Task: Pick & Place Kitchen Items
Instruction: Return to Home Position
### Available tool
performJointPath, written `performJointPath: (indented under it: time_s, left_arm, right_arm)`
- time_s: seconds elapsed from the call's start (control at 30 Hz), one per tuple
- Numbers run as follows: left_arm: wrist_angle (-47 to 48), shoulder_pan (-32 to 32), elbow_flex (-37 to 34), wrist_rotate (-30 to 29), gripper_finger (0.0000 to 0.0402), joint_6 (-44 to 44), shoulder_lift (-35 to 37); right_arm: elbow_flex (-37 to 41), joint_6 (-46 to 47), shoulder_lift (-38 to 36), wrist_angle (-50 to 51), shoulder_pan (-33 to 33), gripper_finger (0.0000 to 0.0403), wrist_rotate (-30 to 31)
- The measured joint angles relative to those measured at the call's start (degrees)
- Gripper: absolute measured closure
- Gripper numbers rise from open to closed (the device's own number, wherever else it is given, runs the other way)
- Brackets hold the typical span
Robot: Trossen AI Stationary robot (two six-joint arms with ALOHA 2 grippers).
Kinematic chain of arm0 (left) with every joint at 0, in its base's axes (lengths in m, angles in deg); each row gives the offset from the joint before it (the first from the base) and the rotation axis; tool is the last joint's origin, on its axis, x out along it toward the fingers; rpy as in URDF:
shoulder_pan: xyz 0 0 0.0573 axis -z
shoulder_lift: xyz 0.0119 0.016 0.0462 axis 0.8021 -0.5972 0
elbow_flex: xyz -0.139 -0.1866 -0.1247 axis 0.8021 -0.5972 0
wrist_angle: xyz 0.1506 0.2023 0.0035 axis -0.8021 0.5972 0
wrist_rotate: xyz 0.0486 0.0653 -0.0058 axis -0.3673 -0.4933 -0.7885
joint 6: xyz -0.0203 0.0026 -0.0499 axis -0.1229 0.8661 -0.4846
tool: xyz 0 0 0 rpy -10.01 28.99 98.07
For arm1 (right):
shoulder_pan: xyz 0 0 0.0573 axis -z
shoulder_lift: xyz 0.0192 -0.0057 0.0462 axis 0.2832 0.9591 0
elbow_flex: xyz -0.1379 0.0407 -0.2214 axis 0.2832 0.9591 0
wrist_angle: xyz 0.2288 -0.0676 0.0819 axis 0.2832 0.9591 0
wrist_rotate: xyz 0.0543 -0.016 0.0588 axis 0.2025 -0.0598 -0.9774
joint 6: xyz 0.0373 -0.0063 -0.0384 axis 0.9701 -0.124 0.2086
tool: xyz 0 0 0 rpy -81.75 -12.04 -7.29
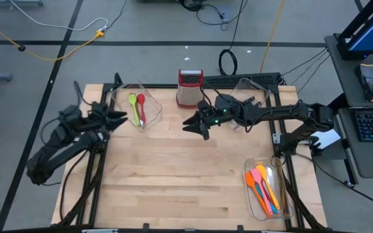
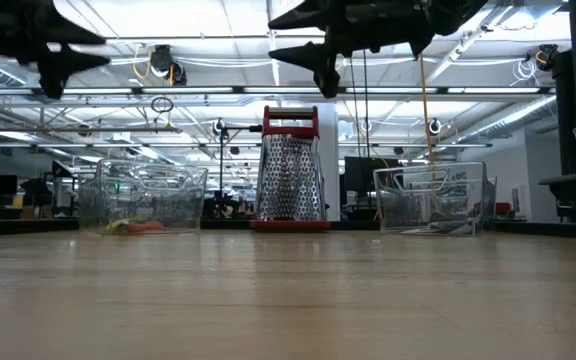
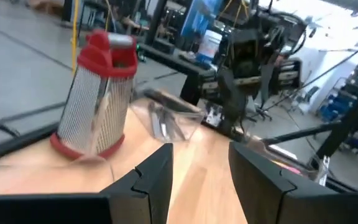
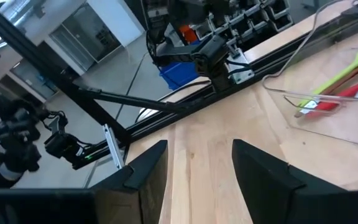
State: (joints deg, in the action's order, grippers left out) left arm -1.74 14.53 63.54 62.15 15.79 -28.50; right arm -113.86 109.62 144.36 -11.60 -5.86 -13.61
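Two spoons (image 1: 134,107) (green, red) binned, just beside parted left pincer (image 1: 123,119)

Black jointed arms (image 1: 271,115); left claw (image 1: 123,119), right claw (image 1: 196,129) dark, angular.

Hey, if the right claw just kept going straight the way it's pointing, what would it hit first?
Most likely the bare table top. The right claw hangs open above it, with only wood ahead between its fingers; the clear bin with spoons lies off that line. Depth is unclear.
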Motion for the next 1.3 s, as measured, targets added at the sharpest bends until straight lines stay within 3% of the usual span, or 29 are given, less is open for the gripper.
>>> performJointPath:
  time_s: [0.23,0.43,0.77,1.0,1.17,1.3]
  left_arm:
    - [-9.3,2.9,-8.9,-0.4,0.0245,-3.9,-0.1]
    - [-11.2,9.5,-13.1,-7.4,0.0245,-4.9,-0.1]
    - [-11.5,23.6,-14.3,-18.3,0.0245,-4.7,0.0]
    - [-11.6,31.9,-14.3,-24.6,0.0245,-5.8,0.0]
    - [-14.4,36.7,-13.8,-28.8,0.0245,-2.8,0.0]
    - [-7.6,38.9,-11.0,-31.4,0.0245,0.5,0.0]
  right_arm:
    - [0.0,0.3,0.0,0.0,2.2,0.0228,-0.2]
    - [0.0,-0.5,0.0,0.0,4.5,0.023,-0.2]
    - [0.0,-4.1,0.0,0.1,5.2,0.0228,-0.5]
    - [0.0,-4.0,-0.3,1.1,6.5,0.023,-10.7]
    - [0.0,-6.7,-2.8,5.7,7.1,0.0228,-11.4]
    - [0.0,-9.8,-6.3,10.2,7.5,0.0231,-10.0]
